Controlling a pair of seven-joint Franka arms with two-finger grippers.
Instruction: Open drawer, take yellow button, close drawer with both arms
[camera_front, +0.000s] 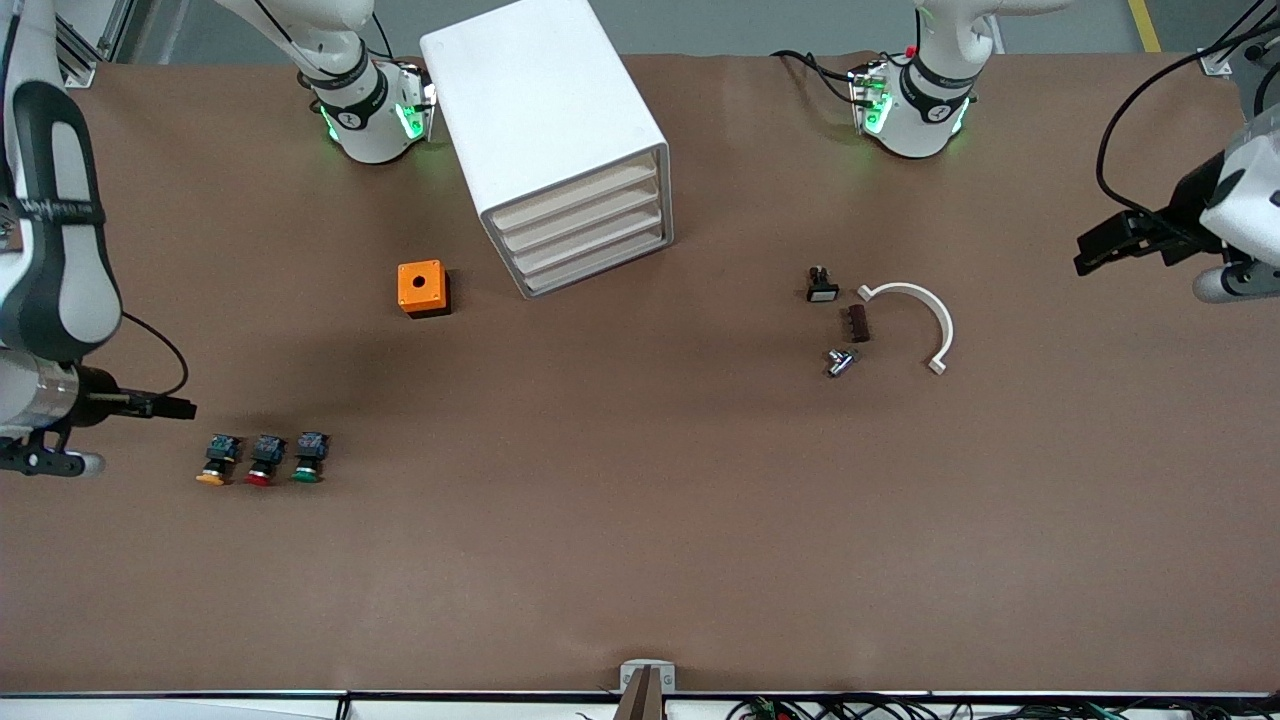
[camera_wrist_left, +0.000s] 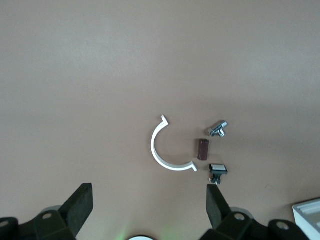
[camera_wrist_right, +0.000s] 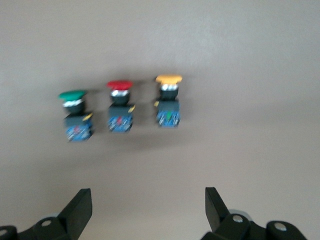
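Hardly anything here can be read. The right arm (camera_front: 50, 200) carries a thin line of pale lettering across its black band, probably a maker's name, but I can't make out the letters. A small round dark badge sits on each arm's base collar, its mark too small to read. Nothing else bears writing.

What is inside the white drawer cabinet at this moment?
Nothing inside shows. The cabinet has all four cream-fronted drawers shut, so their contents are covered. The yellow-capped button lies out on the table, beside the red and green ones.
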